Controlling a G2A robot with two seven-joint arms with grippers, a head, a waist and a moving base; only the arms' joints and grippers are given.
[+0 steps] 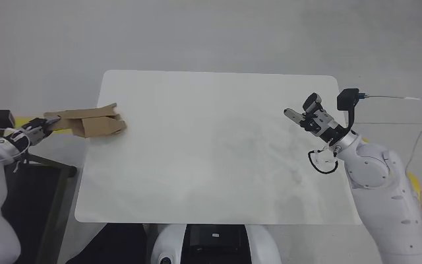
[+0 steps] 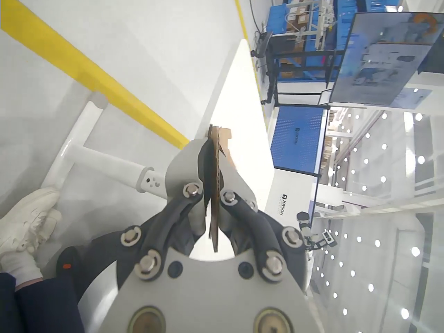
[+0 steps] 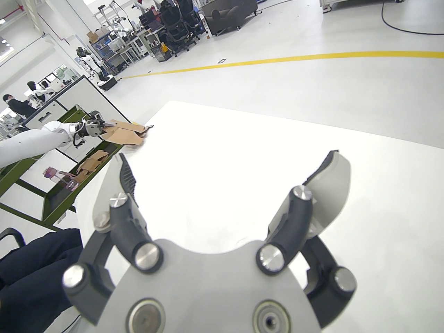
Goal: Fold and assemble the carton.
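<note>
Nearest of all, the left fingers [image 2: 208,161] are pinched tight on one end of the carton [image 2: 215,181], whose corrugated edge runs straight between them. That held end hangs just past the left edge of the surface [image 1: 217,165], and the rest of the brown board lies over the surface's left rim toward its far corner. The carton is a flat, loosely layered blank with flaps splayed. No walls stand and no cavity has formed, so it holds nothing. By that reading the task has barely begun: the blank has been picked up, and it seems still to need bringing fully onto the surface, opening into a tube, and having its flaps folded and locked. Over the right side of the surface, well apart from the carton, the right fingers [image 3: 126,174] are spread wide with nothing between them. Beyond the surface's left edge stands a green rack [image 3: 55,202]. Its tray holds several more flat cardboard pieces [image 3: 91,163] and, beside them, what looks like a pinkish clear bottle [image 3: 57,176].
</note>
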